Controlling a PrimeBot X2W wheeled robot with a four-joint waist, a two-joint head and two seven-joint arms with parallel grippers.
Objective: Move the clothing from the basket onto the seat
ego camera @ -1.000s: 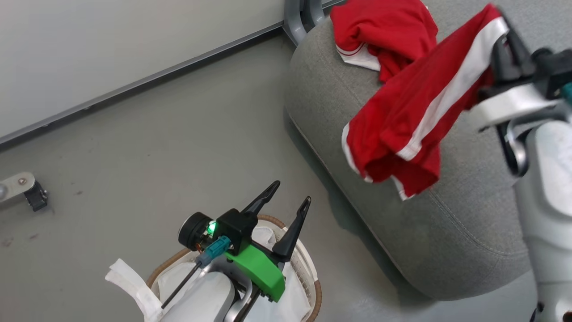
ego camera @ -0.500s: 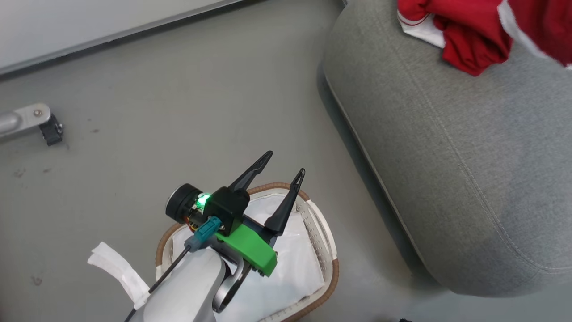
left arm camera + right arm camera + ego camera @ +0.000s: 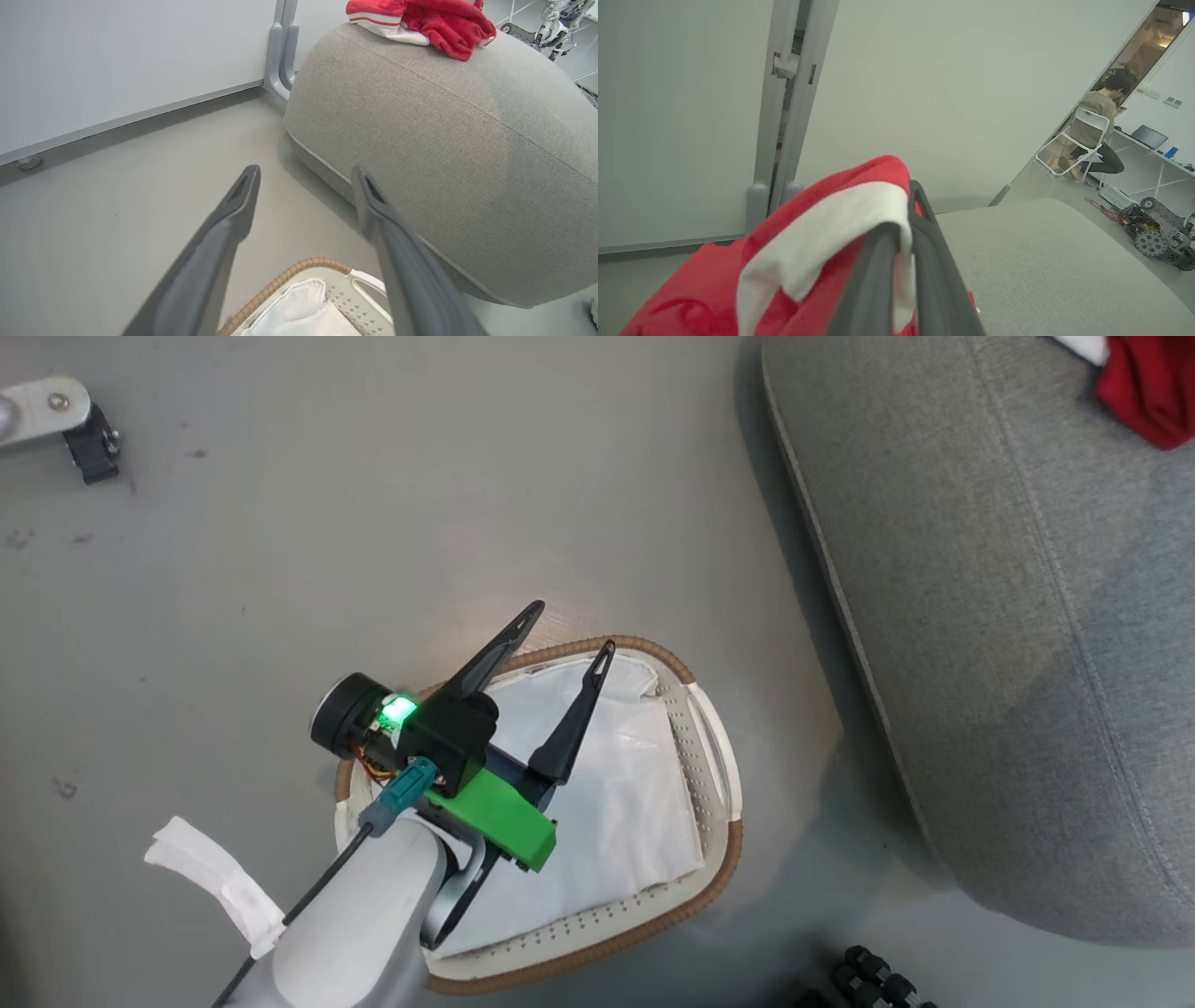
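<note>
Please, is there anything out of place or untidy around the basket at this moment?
Nothing around it: the white strip seen beside the basket is attached to the robot's left arm. The liner itself is rumpled. Nothing looks spilled or damaged.

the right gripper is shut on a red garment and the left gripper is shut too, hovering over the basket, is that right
Not quite. The left gripper is open, not shut: the head view shows its two fingers spread wide apart over the basket. The rest holds: the right gripper is shut on the clothing, as the right wrist view shows.
</note>
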